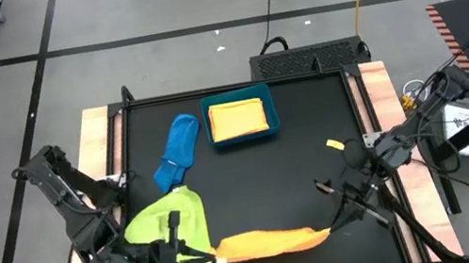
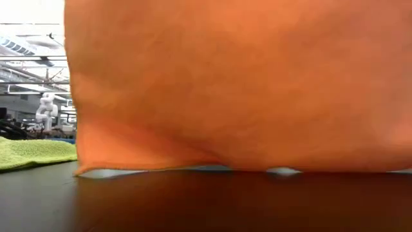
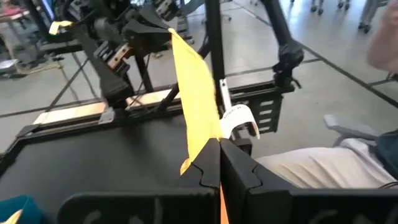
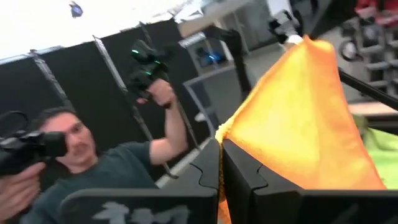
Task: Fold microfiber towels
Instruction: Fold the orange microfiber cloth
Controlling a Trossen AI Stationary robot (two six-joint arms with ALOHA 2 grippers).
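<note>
I hold the soft orange microfiber towel (image 1: 267, 242) stretched between both arms along the near edge of the black bench (image 1: 253, 186) — my left gripper (image 1: 205, 253) has its fingers pressed together, pinching one end by the white tag, and my right gripper (image 1: 329, 227) pinches the other end the same way. The cloth hangs down like a curtain, its lower edge just above the bench. Beside my left arm lies the lime green microfiber towel (image 1: 168, 221), flat, and beyond it the bright blue microfiber towel (image 1: 178, 150) lies bunched. A yellow folded towel (image 1: 237, 119) sits inside the rigid teal rectangular bin (image 1: 272, 112) at the far side. A person (image 4: 93, 168) shows beyond the bench.
</note>
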